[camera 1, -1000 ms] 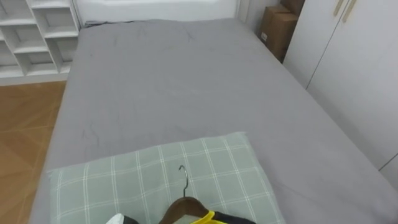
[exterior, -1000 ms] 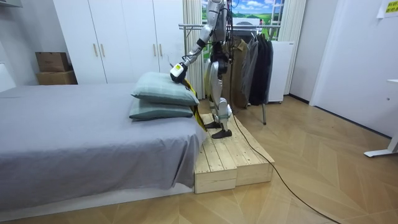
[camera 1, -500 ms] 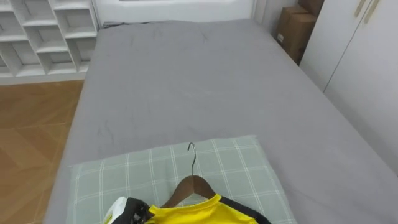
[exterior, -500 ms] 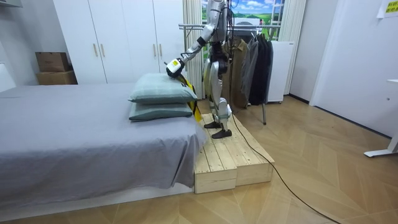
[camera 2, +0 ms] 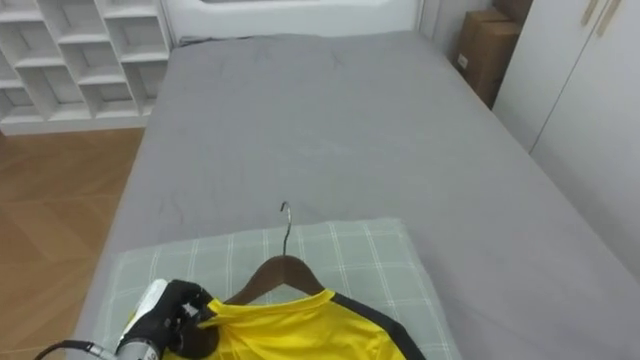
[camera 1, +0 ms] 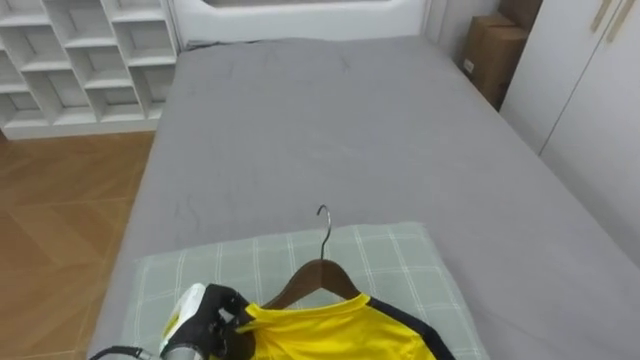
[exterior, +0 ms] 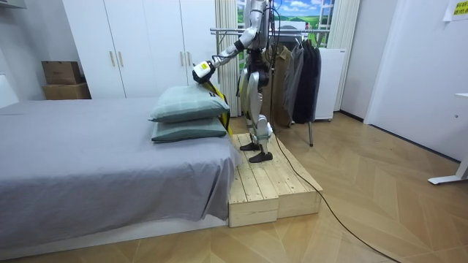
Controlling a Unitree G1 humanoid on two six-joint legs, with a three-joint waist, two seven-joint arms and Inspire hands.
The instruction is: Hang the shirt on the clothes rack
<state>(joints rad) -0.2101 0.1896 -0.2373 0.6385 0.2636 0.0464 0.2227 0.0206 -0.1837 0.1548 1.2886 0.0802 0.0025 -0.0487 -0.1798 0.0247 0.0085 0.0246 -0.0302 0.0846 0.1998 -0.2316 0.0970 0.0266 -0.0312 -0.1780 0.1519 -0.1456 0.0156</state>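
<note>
Yellow shirt (camera 1: 320,330) on a wooden hanger (camera 1: 318,275) sits at the bottom of the eye views, over the green checked pillow (camera 1: 400,260). Its lower part is cut off by the frame edge, so only the collar, the shoulders and the dark sleeve trim show. The left hand (camera 1: 205,318) enters from the lower left. Its fingers are curled tight round the shirt's shoulder at the hanger's end (the fingertips themselves are buried in the cloth). Whether the shirt touches the pillow cannot be told from above.

The hanger's bar runs across the view from left to right. Its metal hook (camera 1: 324,228) points away from the robot, toward the far end of the grey bed (camera 1: 350,130). White shelves (camera 1: 80,60) stand beyond the bed's left side and a cardboard box (camera 1: 497,50) beyond its right.

In the room view the robot stands on a wooden platform (exterior: 270,183) at the bed's end, with a clothes rail (exterior: 227,31) behind it. There the left hand (exterior: 201,71) is higher above the stacked pillows than half a second ago, and the shirt (exterior: 218,96) hangs down from it as a narrow strip.
</note>
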